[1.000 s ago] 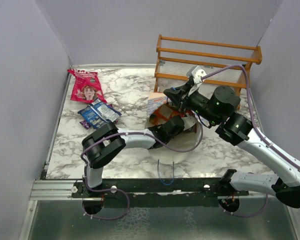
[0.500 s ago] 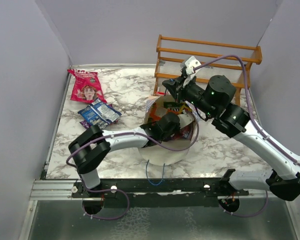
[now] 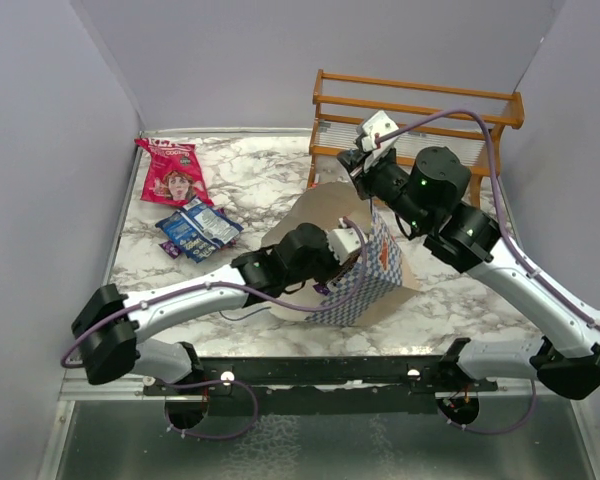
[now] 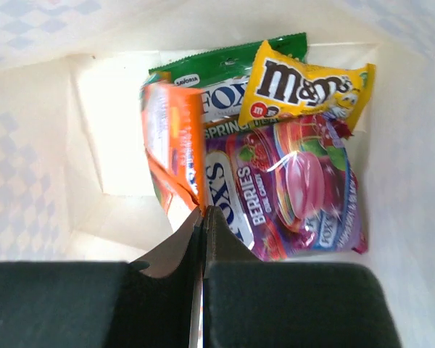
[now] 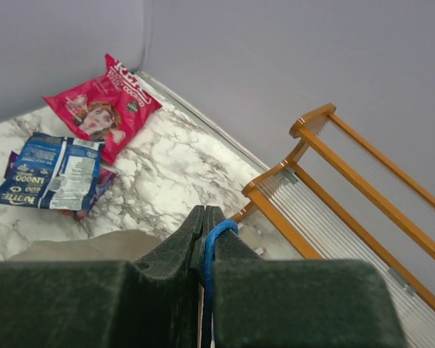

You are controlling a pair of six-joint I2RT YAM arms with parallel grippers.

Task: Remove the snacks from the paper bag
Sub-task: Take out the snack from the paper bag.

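Note:
The blue-and-white checkered paper bag (image 3: 365, 280) hangs tilted above the table, its cream mouth toward the left. My right gripper (image 3: 365, 160) is shut on its blue cord handle (image 5: 219, 230) and holds it up near the rack. My left gripper (image 3: 346, 243) is shut inside the bag, the edge of the orange packet pinched between its jaws, and looks into the bag (image 4: 43, 145). Inside lie the orange packet (image 4: 172, 138), a yellow packet (image 4: 304, 87), a purple packet (image 4: 290, 188) and a green one (image 4: 217, 65). A pink-red bag with a face (image 3: 172, 172) and blue packets (image 3: 200, 228) lie on the table.
A wooden rack (image 3: 415, 115) stands at the back right, just behind my right gripper, and shows in the right wrist view (image 5: 348, 167). Grey walls close in the marble table (image 3: 250, 170) on three sides. The pink-red bag (image 5: 101, 107) and blue packets (image 5: 51, 174) lie at the far left.
The bag has been lifted and tipped, so its checkered side now shows. My right gripper rose toward the rack with the handle. My left arm swung out to the left, its gripper staying at the bag.

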